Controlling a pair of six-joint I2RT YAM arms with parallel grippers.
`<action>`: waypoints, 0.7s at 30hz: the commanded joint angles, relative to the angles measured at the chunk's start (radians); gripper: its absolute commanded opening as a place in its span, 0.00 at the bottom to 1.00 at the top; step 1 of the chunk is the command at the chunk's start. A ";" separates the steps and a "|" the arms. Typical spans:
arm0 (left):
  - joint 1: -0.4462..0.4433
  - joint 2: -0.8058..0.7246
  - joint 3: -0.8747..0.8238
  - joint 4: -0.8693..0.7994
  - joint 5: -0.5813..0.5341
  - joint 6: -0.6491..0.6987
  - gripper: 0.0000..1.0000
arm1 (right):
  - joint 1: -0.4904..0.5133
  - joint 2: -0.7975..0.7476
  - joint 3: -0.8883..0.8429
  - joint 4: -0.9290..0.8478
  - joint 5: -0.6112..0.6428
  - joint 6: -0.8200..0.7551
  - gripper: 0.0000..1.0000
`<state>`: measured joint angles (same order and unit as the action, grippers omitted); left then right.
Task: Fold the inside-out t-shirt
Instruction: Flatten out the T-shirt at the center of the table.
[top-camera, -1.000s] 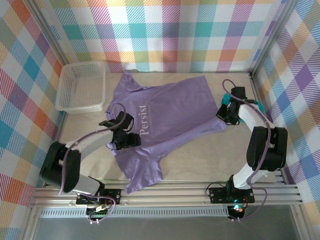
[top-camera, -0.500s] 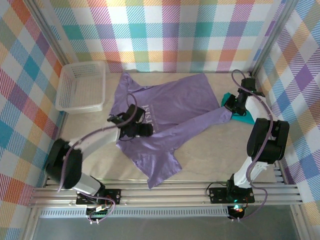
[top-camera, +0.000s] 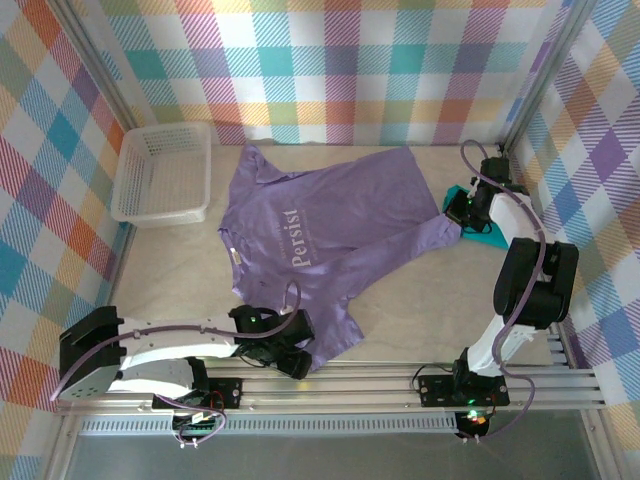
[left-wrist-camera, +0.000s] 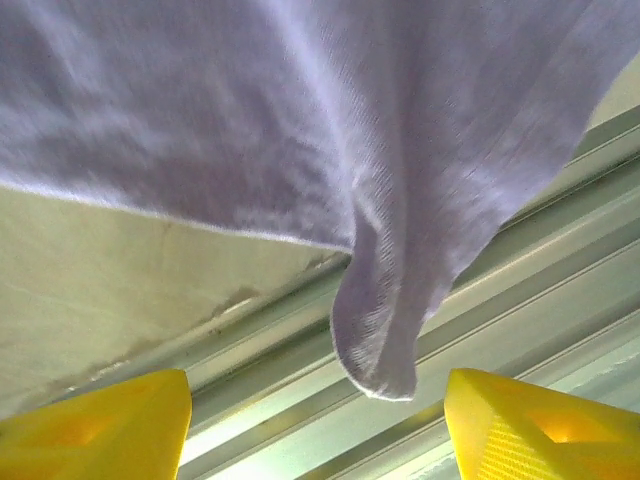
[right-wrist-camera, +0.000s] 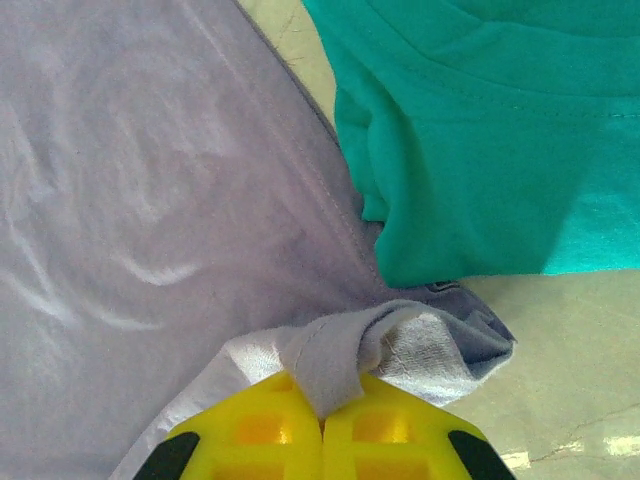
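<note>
The t-shirt (top-camera: 330, 225) lies spread on the table (top-camera: 400, 320). The right gripper (right-wrist-camera: 322, 425) is pressed together, pinching a bunched fold at the t-shirt's right edge beside a teal shirt (right-wrist-camera: 480, 150). The left gripper (left-wrist-camera: 318, 420) stands spread at the t-shirt's near corner, which droops between its 2 fingers, unpinched.

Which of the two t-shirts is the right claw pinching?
The lavender t-shirt printed "Persist", spread across the table: its edge is bunched in the shut right claw. The smaller teal t-shirt lies just beside it, ungripped.
</note>
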<state>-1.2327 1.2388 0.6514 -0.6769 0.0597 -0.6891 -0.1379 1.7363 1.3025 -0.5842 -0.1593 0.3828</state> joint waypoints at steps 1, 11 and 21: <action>-0.011 0.028 -0.016 0.041 0.045 -0.051 0.67 | 0.004 -0.052 -0.010 0.001 -0.021 -0.016 0.00; -0.008 0.122 -0.013 0.155 0.080 -0.010 0.43 | 0.005 -0.077 -0.013 -0.008 -0.014 -0.022 0.00; 0.042 0.047 0.037 0.063 0.011 0.020 0.01 | 0.004 -0.122 -0.033 -0.012 -0.026 -0.021 0.00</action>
<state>-1.2205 1.3571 0.6472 -0.5358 0.1123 -0.6899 -0.1379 1.6840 1.2842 -0.5877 -0.1627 0.3790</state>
